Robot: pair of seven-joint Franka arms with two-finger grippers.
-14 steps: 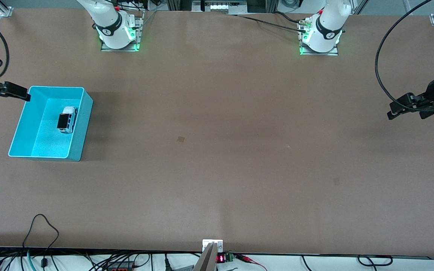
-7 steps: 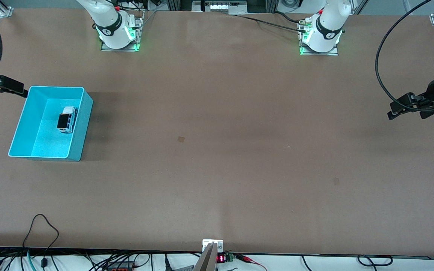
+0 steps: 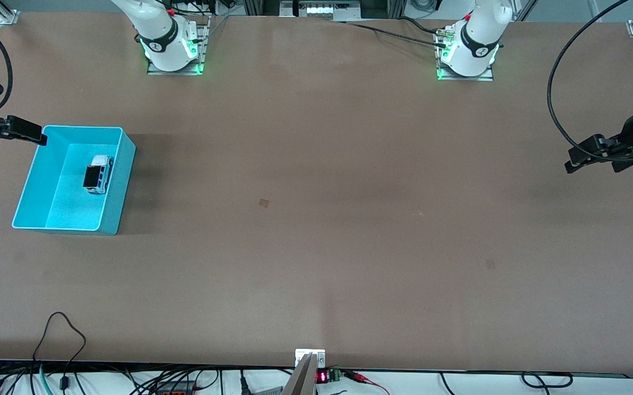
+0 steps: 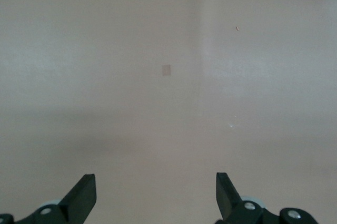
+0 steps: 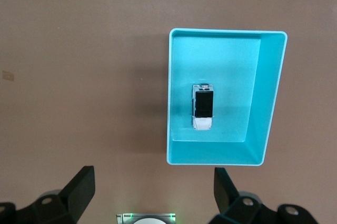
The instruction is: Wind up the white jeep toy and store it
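Note:
The white jeep toy [image 3: 97, 174] with its black roof panel lies inside the turquoise bin [image 3: 119, 186], toward the right arm's end of the table. In the right wrist view the jeep toy [image 5: 202, 108] rests on the floor of the bin [image 5: 266, 98]. My right gripper [image 3: 33, 134] hangs up in the air by the bin's corner at that end of the table. It is open and empty [image 5: 152, 187]. My left gripper [image 3: 574, 160] waits in the air at the left arm's end, open over bare table [image 4: 155, 192].
The two arm bases [image 3: 173, 52] [image 3: 467, 57] stand along the edge farthest from the front camera. A black cable [image 3: 66, 329] loops onto the table at the near edge. A small tape mark [image 3: 264, 202] lies mid-table.
The right gripper has wobbled slightly beside the bin's corner. The jeep toy, the bin and the left arm have not moved.

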